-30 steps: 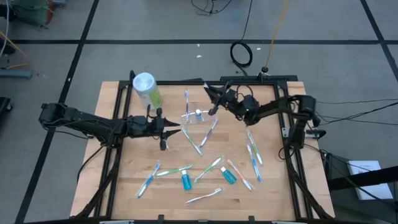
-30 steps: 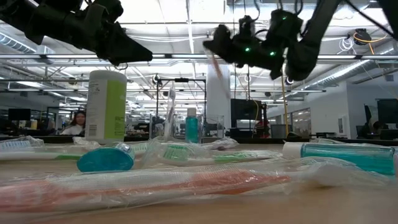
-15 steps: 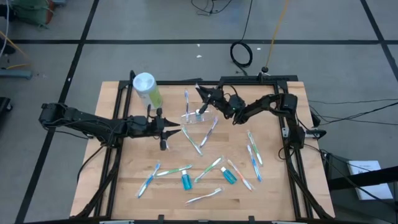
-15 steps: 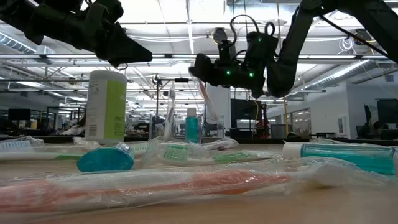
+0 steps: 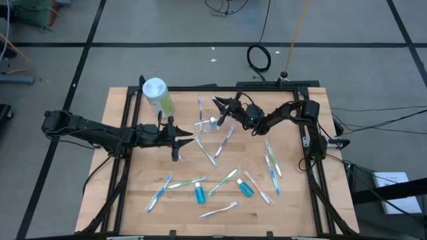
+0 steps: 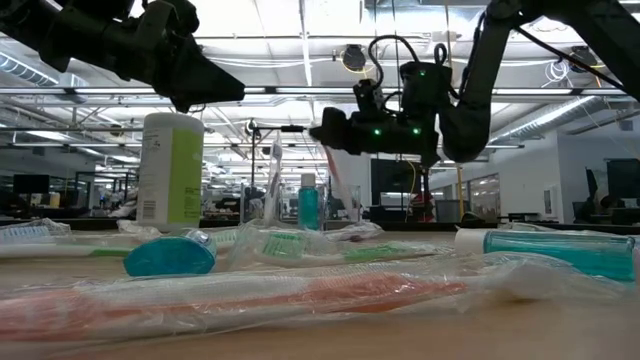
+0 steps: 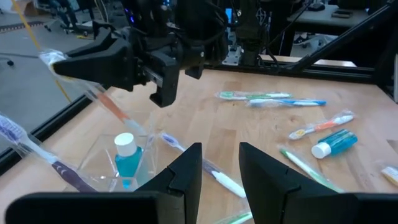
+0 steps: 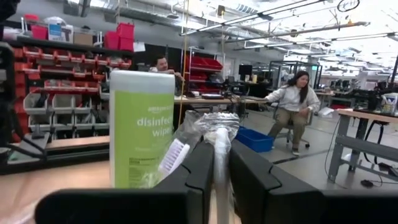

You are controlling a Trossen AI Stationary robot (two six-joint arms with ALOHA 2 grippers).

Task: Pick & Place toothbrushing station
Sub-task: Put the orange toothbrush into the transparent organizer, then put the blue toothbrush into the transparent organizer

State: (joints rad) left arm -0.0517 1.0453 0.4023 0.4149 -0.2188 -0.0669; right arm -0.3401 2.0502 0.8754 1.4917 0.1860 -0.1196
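Holder (image 5: 207, 124) near the bench's far edge already has two items, my right hand (image 5: 219, 105) is clamped on another toothbrush (image 7: 106, 102) above it, many remain scattered; my left hand (image 5: 188, 141) waits slightly apart.

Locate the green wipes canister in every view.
High: canister at the table's far left corner.
Low: tall, left of centre, under the left gripper.
Left wrist: not in it.
Right wrist: large, close, left of centre.
Shared landmark: the wrapped toothbrush in the right gripper, above the clear holder.
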